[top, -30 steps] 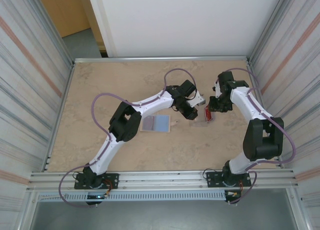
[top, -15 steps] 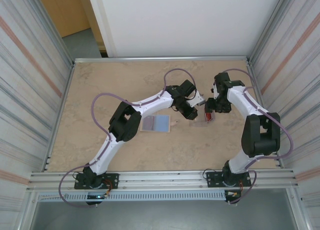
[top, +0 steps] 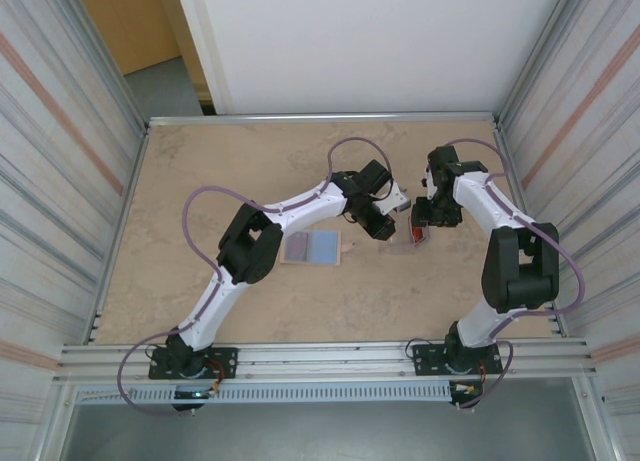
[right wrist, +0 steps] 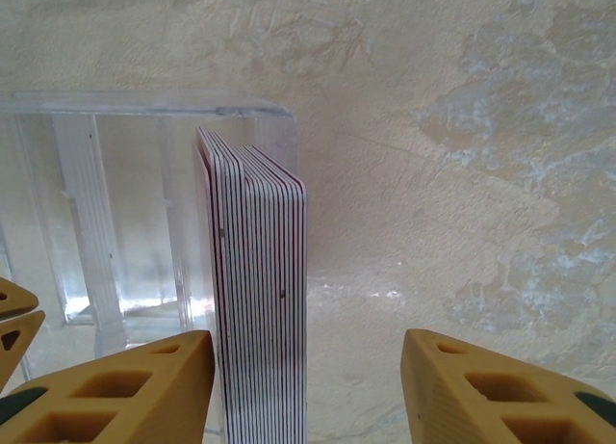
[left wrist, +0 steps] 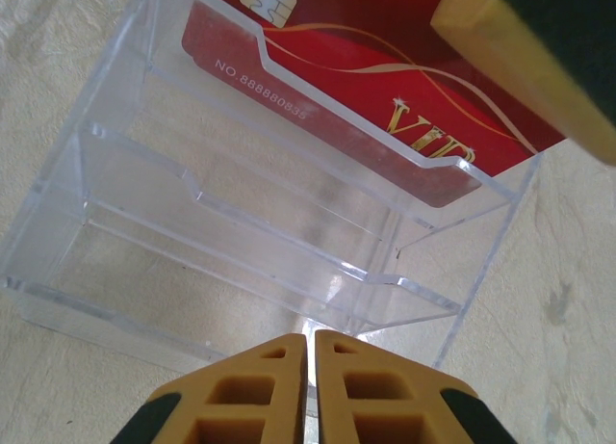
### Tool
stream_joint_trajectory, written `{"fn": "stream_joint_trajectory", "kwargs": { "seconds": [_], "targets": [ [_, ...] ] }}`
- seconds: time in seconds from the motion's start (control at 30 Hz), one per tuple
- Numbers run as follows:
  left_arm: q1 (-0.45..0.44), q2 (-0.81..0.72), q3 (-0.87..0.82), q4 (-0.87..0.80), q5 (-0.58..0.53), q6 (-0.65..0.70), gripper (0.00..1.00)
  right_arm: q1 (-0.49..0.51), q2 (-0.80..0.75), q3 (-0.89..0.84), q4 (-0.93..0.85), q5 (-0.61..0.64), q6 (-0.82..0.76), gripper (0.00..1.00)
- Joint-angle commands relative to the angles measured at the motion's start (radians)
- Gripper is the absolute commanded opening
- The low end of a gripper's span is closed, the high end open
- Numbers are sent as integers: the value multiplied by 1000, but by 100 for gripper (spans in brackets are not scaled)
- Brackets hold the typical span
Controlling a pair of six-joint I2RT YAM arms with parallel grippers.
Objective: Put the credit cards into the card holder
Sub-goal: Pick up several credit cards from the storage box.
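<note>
Card holder: a clear tiered plastic stand point(left wrist: 241, 232) stood on the marbled table point(top: 200, 181), at about 3 o'clock from the table's middle in the top view point(top: 403, 245).
Credit cards: a stack of glossy red cards point(left wrist: 385, 88) with gold lettering and a chip stood in the rearmost slot of the holder, at 12 to 1 o'clock in the left wrist view; the front tiers were bare.
Cards edge-on: in the right wrist view the stack point(right wrist: 260, 290) stood upright against the holder's end wall point(right wrist: 115, 203).
Left gripper: it sat at 6 o'clock in its own view point(left wrist: 310, 340), jaws pressed together with only a hairline between them, tips right at the holder's front edge; I could not tell whether they nipped the clear lip. From above it lay at 9 o'clock of the holder point(top: 385, 231).
Right gripper: jaws were spread to either side of the card stack point(right wrist: 306, 348), the 9 o'clock finger just beside the cards, the 3 o'clock finger clear of them; it gripped nothing. From above it hung over the cards point(top: 420, 224).
Beige piece: a flat beige square with greyish-blue panels point(top: 310, 248) lay at 9 o'clock of the holder, apart from it.
</note>
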Motion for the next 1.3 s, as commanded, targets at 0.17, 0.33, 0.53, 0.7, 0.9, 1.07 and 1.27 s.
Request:
{"fn": "stream_joint_trajectory", "kwargs": {
  "seconds": [0.17, 0.33, 0.53, 0.7, 0.9, 1.07, 1.27],
  "targets": [
    [1, -10, -32, -88, -20, 7, 11, -11, -66, 18, -41, -1, -16, 44],
    [1, -6, -32, -89, -18, 6, 12, -8, -63, 15, -33, -14, -14, 47],
    [1, -5, -31, -89, -17, 6, 11, 6, -26, 10, -20, -19, -17, 53],
    [1, -3, -28, -89, -16, 5, 11, 3, 9, 7, -11, -7, -19, 54],
    [1, -1, -26, -90, -15, 5, 11, 0, 20, 12, -18, 4, -17, 53],
    [1, -3, -27, -91, -15, 6, 11, -6, -12, 13, -34, 14, -17, 49],
    [1, -3, -27, -91, -14, 5, 11, -7, -43, 17, -45, 6, -17, 45]
  ]
}}
